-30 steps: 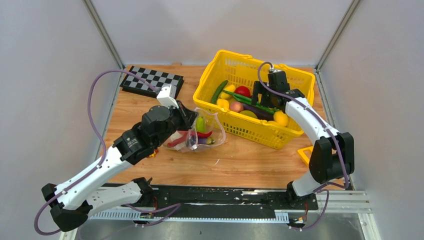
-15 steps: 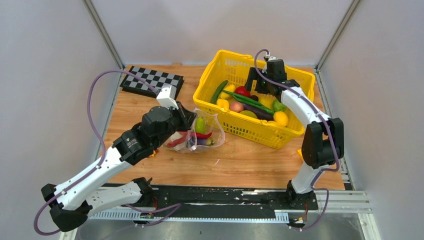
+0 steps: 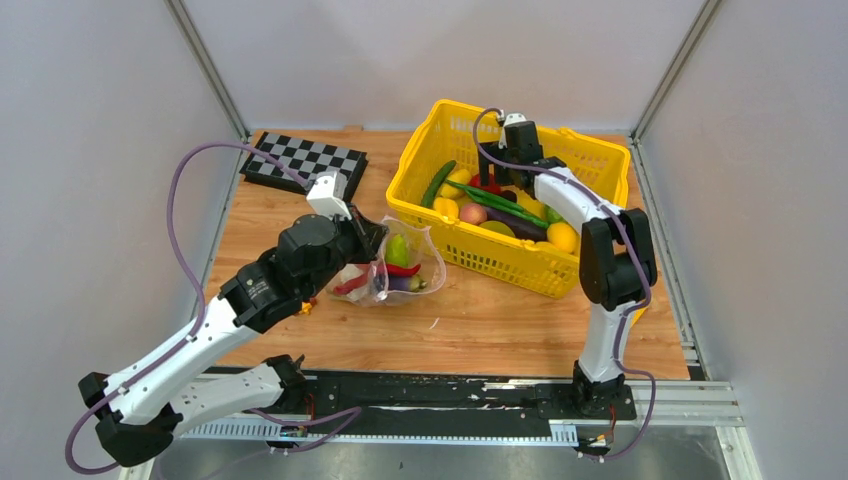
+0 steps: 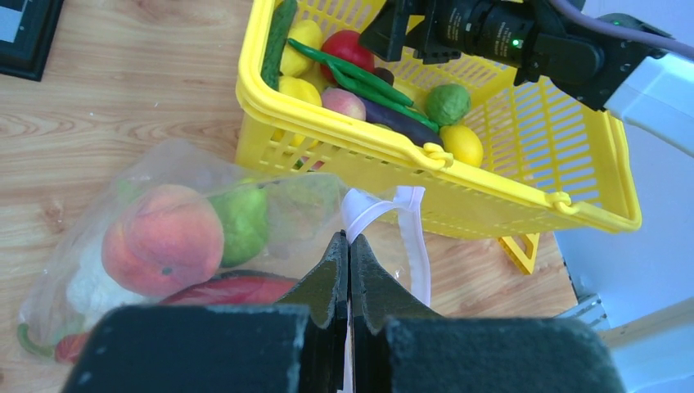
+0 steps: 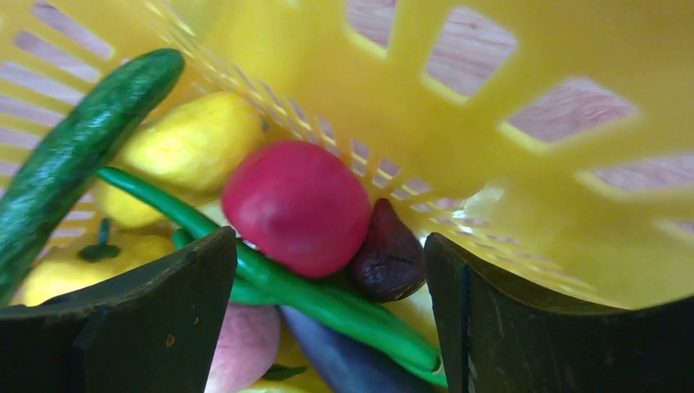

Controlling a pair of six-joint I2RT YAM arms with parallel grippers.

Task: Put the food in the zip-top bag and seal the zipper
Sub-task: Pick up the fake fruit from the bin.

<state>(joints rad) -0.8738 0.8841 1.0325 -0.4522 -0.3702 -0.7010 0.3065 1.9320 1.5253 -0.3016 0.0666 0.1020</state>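
The clear zip-top bag [image 3: 408,268] lies on the table left of the basket. It holds a peach-coloured piece [image 4: 164,239], a green pepper [image 4: 240,223] and a red chili [image 4: 229,288]. My left gripper [image 3: 374,243] is shut on the bag's mouth edge, where a white strip [image 4: 413,237] loops out past the tips [image 4: 349,246]. No pink strip or slider shows. My right gripper [image 3: 500,180] is open inside the basket, its jaws either side of a red round piece [image 5: 296,205], a dark brown piece [image 5: 390,258] and green beans [image 5: 319,299].
The yellow basket [image 3: 412,150] stands at the back right with a cucumber [image 5: 78,147], yellow pieces [image 5: 192,143], an eggplant [image 5: 344,360] and a pink piece [image 5: 245,344]. A chessboard [image 3: 305,160] lies at the back left. A small yellow part [image 4: 524,250] sits by the basket's right side.
My right gripper has moved left and toward the back of the basket, from its right side to over the red round piece. The left gripper still holds the bag's edge, almost unmoved.
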